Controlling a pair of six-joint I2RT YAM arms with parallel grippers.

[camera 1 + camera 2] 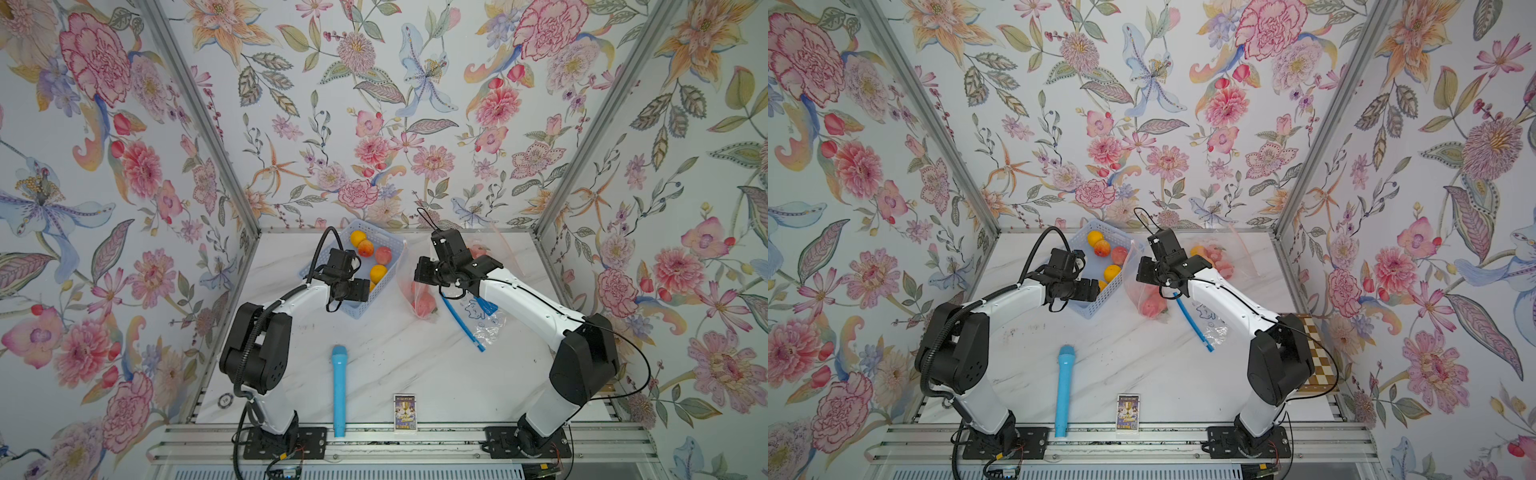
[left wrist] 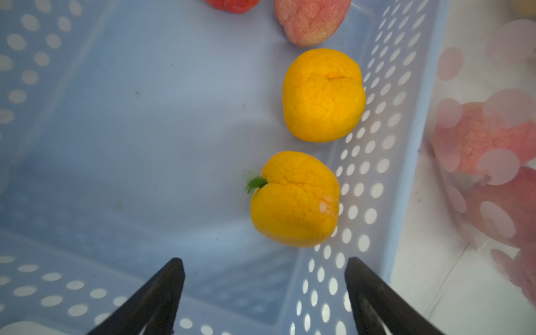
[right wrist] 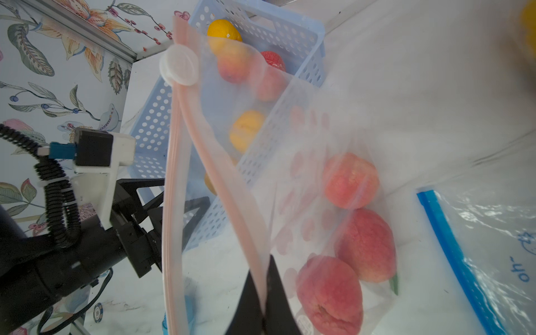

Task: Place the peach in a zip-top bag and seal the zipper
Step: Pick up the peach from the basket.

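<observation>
Jaws wide, the left gripper [image 2: 264,261] hovers over a yellow peach [image 2: 294,200]; the right gripper [image 3: 262,266] pinches the lip of the limp zip-top bag [image 3: 304,130]. Soft, round fruit: likely best clasped gently across its middle.

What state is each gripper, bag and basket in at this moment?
basket: upright, fruit inside.
pink bag: mouth open, three peaches inside.
blue-zipper bag: lying flat, not held.
left gripper: open, empty, over the basket.
right gripper: shut on the pink bag's rim.
</observation>
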